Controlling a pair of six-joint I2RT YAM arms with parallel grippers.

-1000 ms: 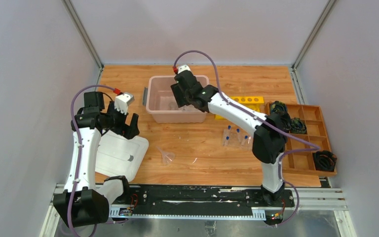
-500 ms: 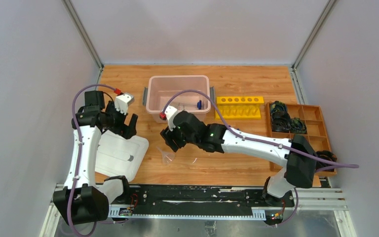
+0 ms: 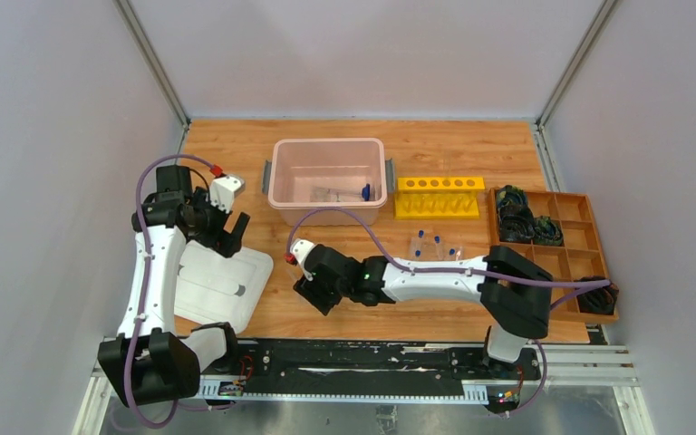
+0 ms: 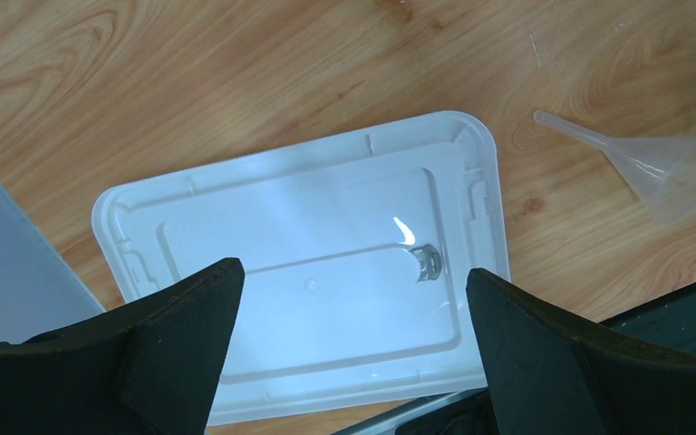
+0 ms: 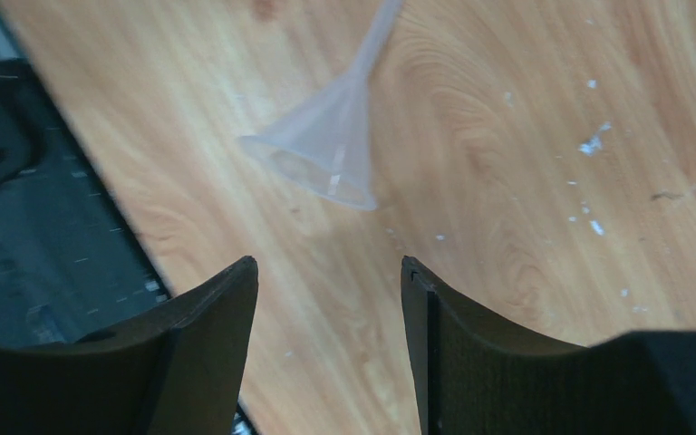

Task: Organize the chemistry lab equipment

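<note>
Hovering right end effector (image 5: 328, 272), jaws apart, near clear funnel (image 5: 326, 159).

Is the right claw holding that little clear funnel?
No: the funnel lies on the table beyond the right gripper, which is open with nothing between its jaws.

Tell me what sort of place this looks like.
Probably a robot test cell staged as a chemistry bench: grey panels wall in a wooden table holding a yellow tube rack, a clear funnel and blue-capped tubes.
</note>
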